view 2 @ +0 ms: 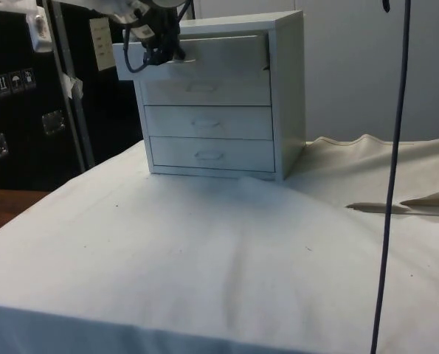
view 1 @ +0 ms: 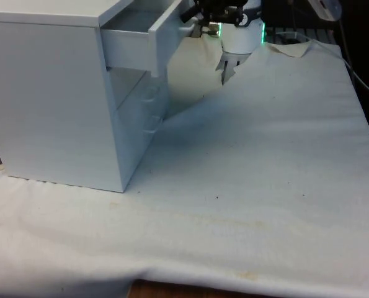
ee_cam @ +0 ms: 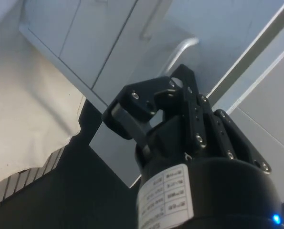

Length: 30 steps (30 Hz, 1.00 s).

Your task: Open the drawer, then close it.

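Note:
A white chest of drawers (view 1: 48, 99) stands on the cloth at the front view's left. Its top drawer (view 1: 134, 38) is pulled partway out, and in the side view the drawer front (view 2: 204, 53) sits forward of the chest (view 2: 285, 88). My black gripper (view 1: 193, 17) is at that drawer front, up at the chest's top level (view 2: 160, 50). In the wrist view the gripper (ee_cam: 158, 93) is shut on the curved drawer handle (ee_cam: 182, 47), which runs in between its tips.
The three lower drawers (view 2: 208, 122) (view 2: 212, 153) are shut. A dark cable (view 2: 392, 184) hangs down in the side view. The white cloth (view 1: 252, 174) has a raised fold (view 2: 426, 203) at its edge. Dark cabinets (view 2: 27, 110) stand beside the table.

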Tool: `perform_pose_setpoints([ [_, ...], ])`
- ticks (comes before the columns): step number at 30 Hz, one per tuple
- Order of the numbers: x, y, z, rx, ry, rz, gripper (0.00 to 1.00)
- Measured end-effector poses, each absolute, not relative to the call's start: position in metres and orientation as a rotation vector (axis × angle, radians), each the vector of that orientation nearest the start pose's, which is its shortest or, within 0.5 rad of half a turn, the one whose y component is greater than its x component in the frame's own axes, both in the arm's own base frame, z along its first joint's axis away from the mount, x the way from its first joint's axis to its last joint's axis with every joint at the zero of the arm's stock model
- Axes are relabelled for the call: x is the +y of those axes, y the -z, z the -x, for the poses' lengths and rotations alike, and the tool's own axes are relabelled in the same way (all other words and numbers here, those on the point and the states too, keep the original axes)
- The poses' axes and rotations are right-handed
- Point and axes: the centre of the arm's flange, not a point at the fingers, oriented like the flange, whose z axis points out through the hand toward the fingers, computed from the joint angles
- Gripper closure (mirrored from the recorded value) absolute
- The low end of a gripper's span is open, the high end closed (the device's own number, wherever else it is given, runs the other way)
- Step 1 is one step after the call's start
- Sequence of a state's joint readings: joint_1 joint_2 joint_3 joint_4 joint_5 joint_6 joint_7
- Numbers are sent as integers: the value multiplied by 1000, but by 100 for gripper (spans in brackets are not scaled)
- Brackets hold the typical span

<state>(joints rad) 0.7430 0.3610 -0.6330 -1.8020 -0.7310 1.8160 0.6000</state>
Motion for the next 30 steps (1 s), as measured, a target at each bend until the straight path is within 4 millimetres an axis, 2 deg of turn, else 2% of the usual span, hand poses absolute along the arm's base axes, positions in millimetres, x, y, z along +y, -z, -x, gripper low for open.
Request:
perform_pose_setpoints([
  [30,-19,-397,-610,-301,-64,-2191,100],
])
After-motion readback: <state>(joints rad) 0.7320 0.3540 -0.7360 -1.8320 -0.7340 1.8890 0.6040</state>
